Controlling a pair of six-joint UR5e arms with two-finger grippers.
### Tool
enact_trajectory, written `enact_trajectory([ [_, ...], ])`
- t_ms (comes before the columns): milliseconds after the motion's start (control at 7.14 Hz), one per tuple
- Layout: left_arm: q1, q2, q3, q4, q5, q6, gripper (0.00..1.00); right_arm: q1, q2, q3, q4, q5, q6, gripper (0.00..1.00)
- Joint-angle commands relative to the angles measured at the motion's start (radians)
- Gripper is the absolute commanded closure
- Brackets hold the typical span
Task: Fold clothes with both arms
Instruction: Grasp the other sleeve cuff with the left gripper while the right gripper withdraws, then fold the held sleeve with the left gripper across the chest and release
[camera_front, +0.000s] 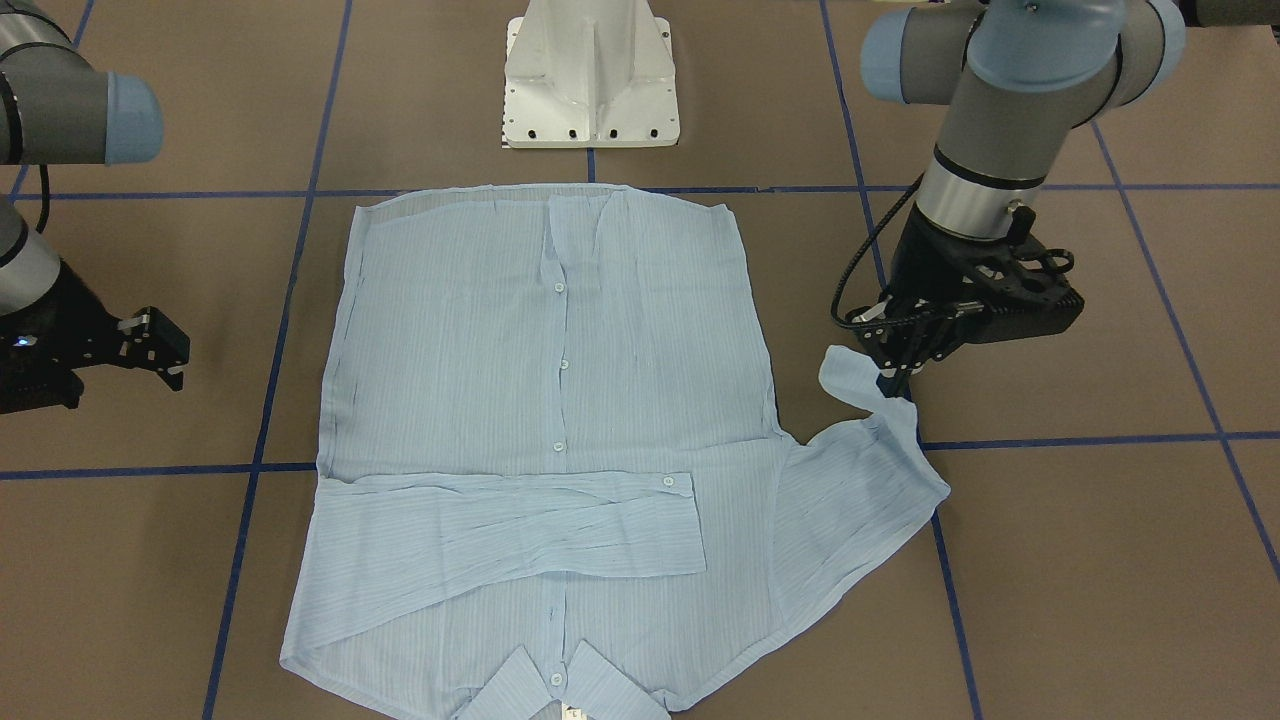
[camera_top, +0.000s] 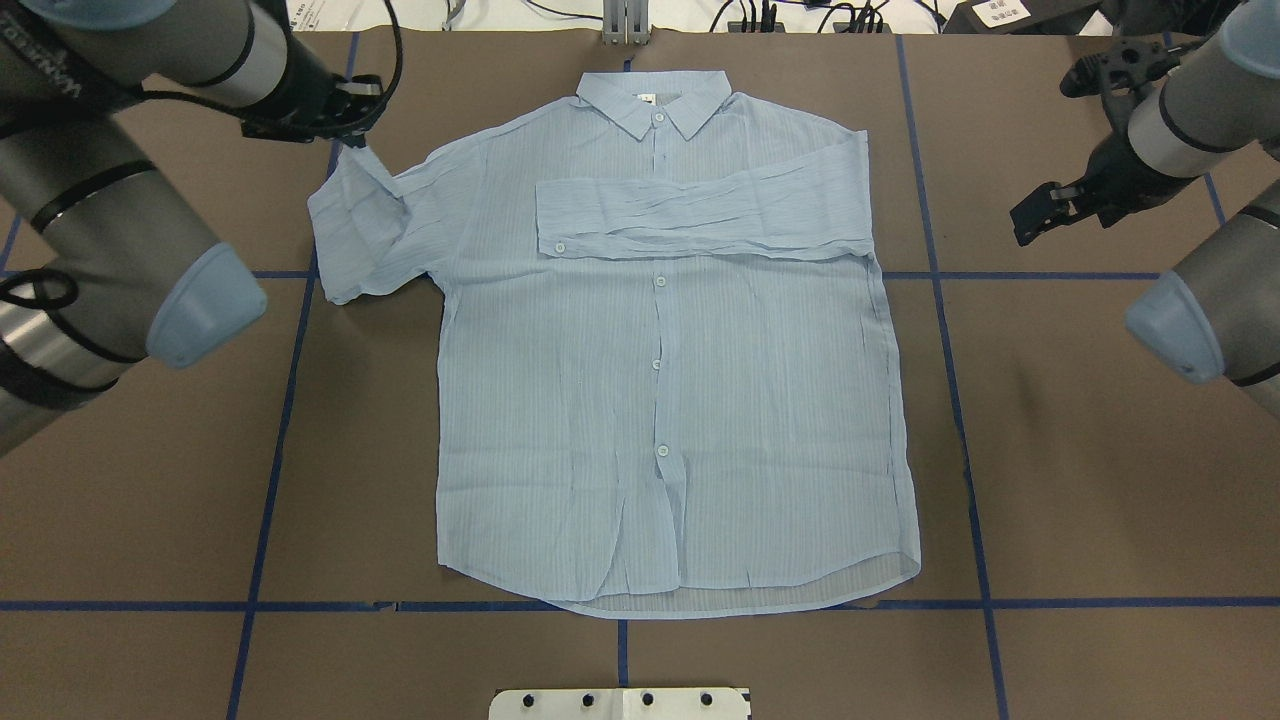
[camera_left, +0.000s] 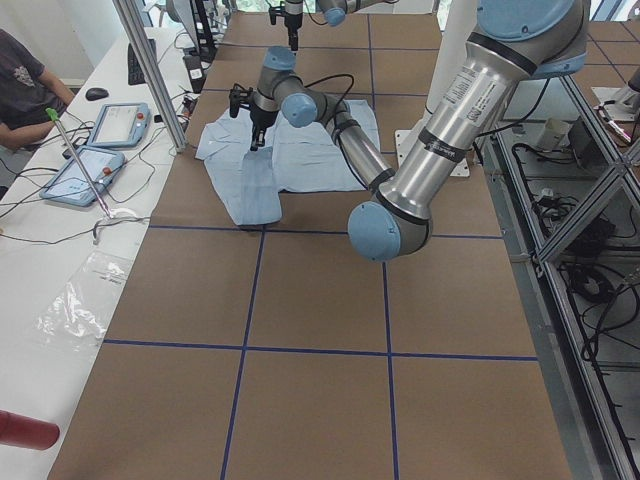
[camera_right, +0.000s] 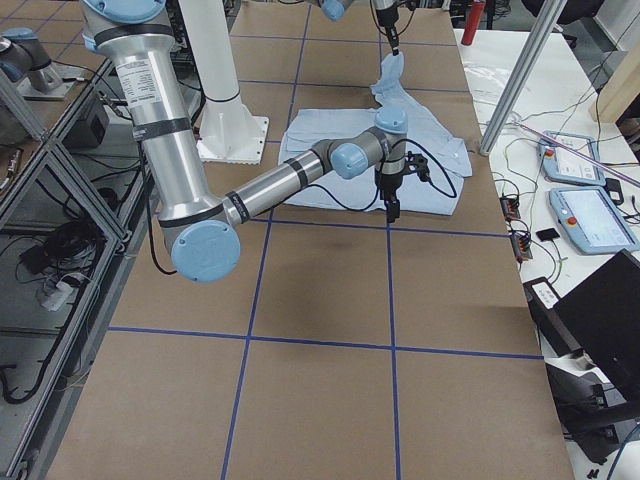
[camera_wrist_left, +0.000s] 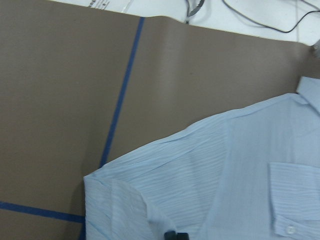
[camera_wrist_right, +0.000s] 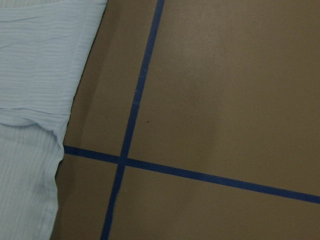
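left end effector (camera_front: 897, 375) is pinched narrow on the cuff (camera_front: 850, 372) of the free sleeve (camera_front: 860, 490). its fingers point down. the cuff is raised off the surface (camera_front: 1100, 560), and the rest of that sleeve lies bunched beside the shirt (camera_top: 660, 400). the shirt lies flat in the middle of the surface, buttons up, with its collar on the far side from the robot and its hem toward the base. the other sleeve (camera_top: 700, 215) is already folded across the chest. right end effector (camera_front: 160, 348) is spread wide and holds nothing. it hovers over bare surface beside the opposite shoulder, apart from the cloth.

the step in hand looks to be carrying the free sleeve over the chest. the risks, as i judge them:
- the fabric is thin and the pinch sits only at the cuff's edge, so it may slip out mid-carry.
- nothing pins the body, so a long sideways pull could drag the shoulder, skew the shirt or ruffle the folded sleeve.
- the sleeve is doubled on itself and may land twisted.

left arm (camera_front: 1000, 120) comes in from above with its wrist steeply down, reaching toward the collar end. right arm (camera_top: 1180, 130) bends in from the other side, wrist angled down and inward toward the shirt.
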Motion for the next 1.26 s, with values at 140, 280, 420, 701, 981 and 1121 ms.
enact_trajectory([
  [140,0.031,-0.36,0.296,-0.167,-0.081,-0.271,1.0,0.049,-0.038,-0.011,0.001,0.051,-0.018,0.0],
  [280,0.075,-0.373,0.337,-0.261,-0.08,-0.328,1.0,0.054,-0.038,-0.025,0.001,0.049,-0.021,0.0],
  [420,0.098,-0.373,0.365,-0.337,-0.08,-0.343,1.0,0.057,-0.037,-0.045,0.002,0.049,-0.038,0.0],
  [701,0.137,-0.375,0.366,-0.356,-0.078,-0.36,1.0,0.057,-0.034,-0.049,0.002,0.048,-0.035,0.0],
  [981,0.163,-0.378,0.427,-0.42,-0.068,-0.37,1.0,0.057,-0.032,-0.054,0.002,0.046,-0.035,0.0],
  [1121,0.194,-0.418,0.534,-0.519,-0.01,-0.395,1.0,0.057,-0.031,-0.062,0.002,0.046,-0.034,0.0],
])
